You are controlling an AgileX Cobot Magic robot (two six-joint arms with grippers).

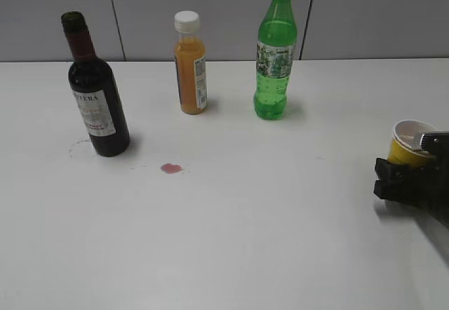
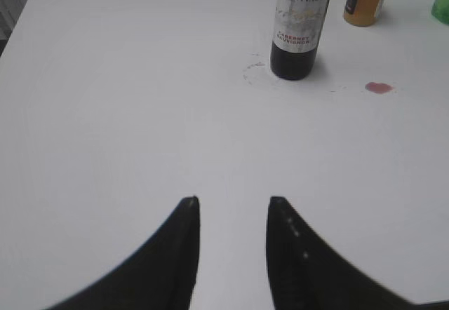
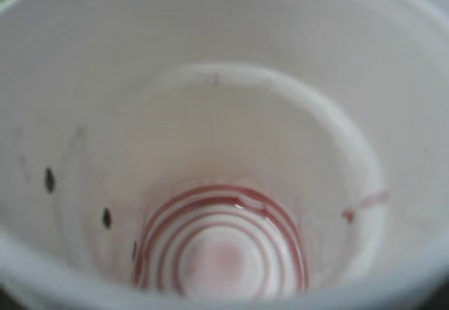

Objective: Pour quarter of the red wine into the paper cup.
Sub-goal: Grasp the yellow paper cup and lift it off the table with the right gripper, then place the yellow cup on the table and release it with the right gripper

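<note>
The red wine is a dark bottle (image 1: 98,106) with a maroon neck foil and a white label, standing upright at the left of the table; the left wrist view shows its lower part (image 2: 302,26) far ahead. My left gripper (image 2: 233,205) hangs open over bare table, with nothing between its fingers. The yellow paper cup (image 1: 409,144) stands at the right edge, with my right gripper (image 1: 410,173) right around its lower part. The right wrist view is filled by the cup's white inside (image 3: 224,113), with thin red rings at the bottom; the fingers are hidden there.
An orange juice bottle (image 1: 190,64) with a white cap and a green soda bottle (image 1: 275,57) stand at the back of the white table (image 1: 266,240). A small red wine spill (image 1: 171,168) lies right of the wine bottle, with a faint ring mark beside the bottle's base.
</note>
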